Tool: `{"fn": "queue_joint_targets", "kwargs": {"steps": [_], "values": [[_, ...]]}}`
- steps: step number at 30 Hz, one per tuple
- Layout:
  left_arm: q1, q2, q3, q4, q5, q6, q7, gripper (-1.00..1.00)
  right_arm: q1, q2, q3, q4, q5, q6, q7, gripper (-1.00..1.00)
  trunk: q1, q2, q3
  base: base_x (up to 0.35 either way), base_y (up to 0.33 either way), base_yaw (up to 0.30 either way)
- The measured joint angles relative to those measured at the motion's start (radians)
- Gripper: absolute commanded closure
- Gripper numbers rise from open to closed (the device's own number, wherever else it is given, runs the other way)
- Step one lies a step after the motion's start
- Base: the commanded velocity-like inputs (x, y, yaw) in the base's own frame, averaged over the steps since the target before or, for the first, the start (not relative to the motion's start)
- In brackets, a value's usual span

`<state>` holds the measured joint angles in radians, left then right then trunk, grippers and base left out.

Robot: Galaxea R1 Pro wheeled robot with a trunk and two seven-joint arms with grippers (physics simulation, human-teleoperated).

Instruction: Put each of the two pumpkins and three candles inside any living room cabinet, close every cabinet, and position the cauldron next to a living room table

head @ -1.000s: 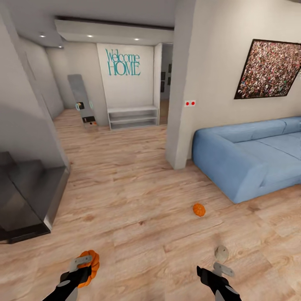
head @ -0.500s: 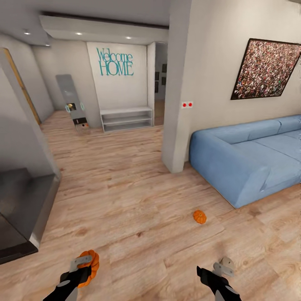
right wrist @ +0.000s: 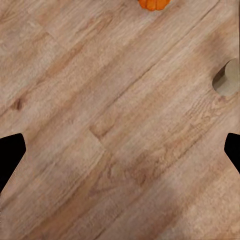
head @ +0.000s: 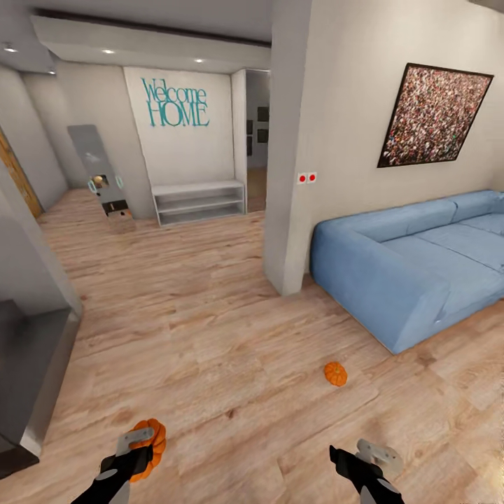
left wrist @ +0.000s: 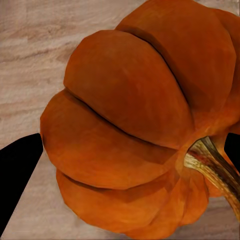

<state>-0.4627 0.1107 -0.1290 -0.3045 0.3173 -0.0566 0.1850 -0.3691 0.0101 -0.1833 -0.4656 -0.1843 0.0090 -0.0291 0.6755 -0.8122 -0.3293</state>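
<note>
So the left gripper (head: 140, 448) sits near-left with a pumpkin (head: 150, 441) clamped between its fingers, stem (left wrist: 212, 165) pointing off to one side. The right gripper (head: 367, 458) is near-right, fingers spread over bare floor (head: 224, 336), with a candle (head: 388, 458) lying on the floor just beside it. A second pumpkin (head: 335, 374) lies on the floor a bit farther out, in front of the sofa (head: 413, 259). The sofa's on the right against the wall, picture (head: 434, 115) above it. A pillar (head: 287, 175) stands left of the sofa, and a low shelf (head: 199, 201) sits at the far wall.
</note>
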Motion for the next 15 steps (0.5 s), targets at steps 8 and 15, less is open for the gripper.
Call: {"fn": "queue_joint_targets", "kwargs": {"steps": [8, 15], "values": [[0.0, 0.0, 0.0, 0.0, 0.0, 0.0, 0.0, 1.0, 0.0, 0.0, 0.0, 0.0, 0.0, 0.0, -0.001, -1.0, 0.0, 0.0, 0.0, 0.301, 0.15, -0.277], [0.0, 0.0, 0.0, 0.0, 0.0, 0.0, 0.0, 1.0, 0.0, 0.0, 0.0, -0.001, 0.0, -0.001, -0.001, -1.0, 0.0, 0.0, 0.0, 0.301, 0.152, -0.211]]}}
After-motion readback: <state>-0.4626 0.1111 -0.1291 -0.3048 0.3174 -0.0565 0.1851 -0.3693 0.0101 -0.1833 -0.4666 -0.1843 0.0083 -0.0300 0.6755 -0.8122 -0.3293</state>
